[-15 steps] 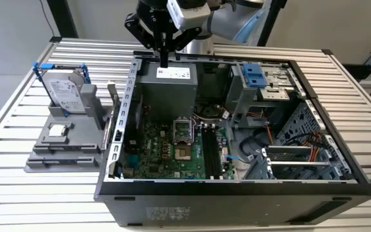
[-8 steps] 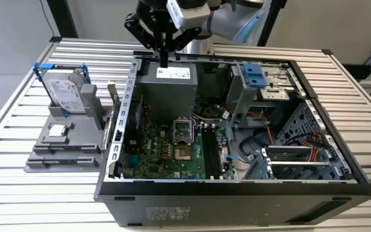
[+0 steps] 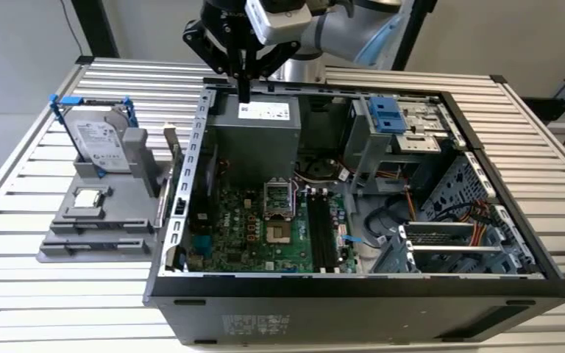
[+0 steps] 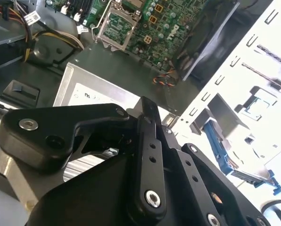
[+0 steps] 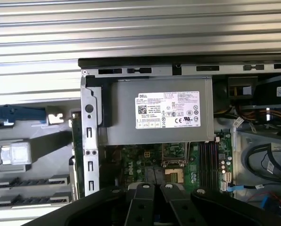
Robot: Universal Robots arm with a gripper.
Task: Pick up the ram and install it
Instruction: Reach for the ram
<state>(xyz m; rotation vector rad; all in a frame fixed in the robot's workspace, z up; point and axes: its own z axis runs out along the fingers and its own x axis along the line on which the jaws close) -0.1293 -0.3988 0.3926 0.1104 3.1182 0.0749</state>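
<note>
The pick-up has not begun, as I judge it; the tool (image 3: 246, 93) hangs clenched on nothing above the far wall of the open computer case (image 3: 361, 283), over the grey sheet-metal power supply (image 3: 253, 136) with its pale label.

The ram (image 3: 173, 151) stands on edge as a thin, flat board in the grey moulded holder (image 3: 96, 235); that holder lies toward the slatted metal desk's (image 3: 27, 294) edge at the exterior view's left, and the ram is just beside the case's perforated side wall. In the first wrist view it reads as a narrow green strip (image 5: 76, 146).

The long black memory slots (image 3: 318, 228) on the green motherboard (image 3: 233, 228) look unfilled.

A grasp here would call for parted jaws, squared to the stick's flat faces, and a straight lift; the board is stiff but thin, its chips and edge contacts unforgiving of a skewed pinch.
</note>
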